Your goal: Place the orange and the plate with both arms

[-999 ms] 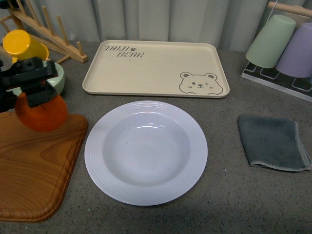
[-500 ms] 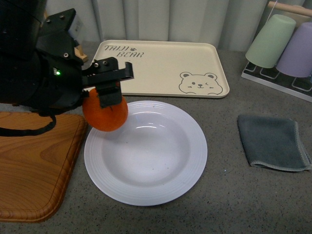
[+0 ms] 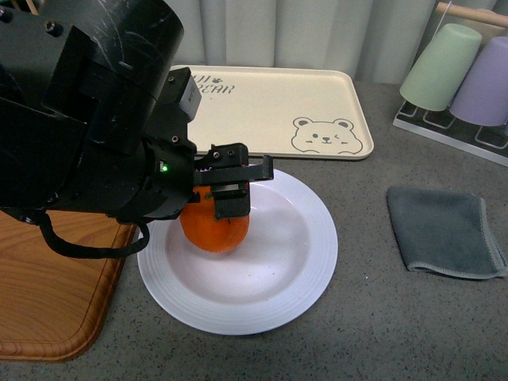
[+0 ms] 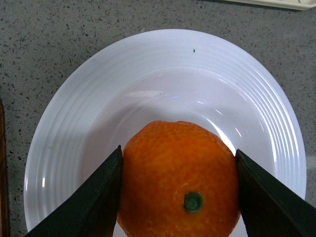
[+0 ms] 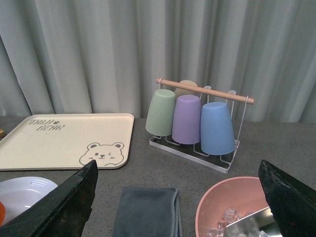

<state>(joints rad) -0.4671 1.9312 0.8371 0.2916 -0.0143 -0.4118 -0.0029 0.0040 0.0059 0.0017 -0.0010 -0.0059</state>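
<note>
Left gripper (image 4: 178, 197) clamped on the orange (image 3: 213, 232); right gripper (image 5: 178, 202) spread wide, nothing in it.
The orange hangs low over the bowl of the plate (image 3: 305, 274), and I can't tell if it touches. Released too high, it could roll to the ridged rim or off. Pressed down, the plate might skid toward the bear tray (image 3: 254, 111) behind.

A beige bear tray (image 3: 262, 111) sits at upper centre, a folded grey cloth (image 3: 444, 232) at middle right, a wooden board (image 3: 55, 302) at lower left, a green cup (image 3: 440, 67) and a purple cup (image 3: 486, 83) at upper right.
</note>
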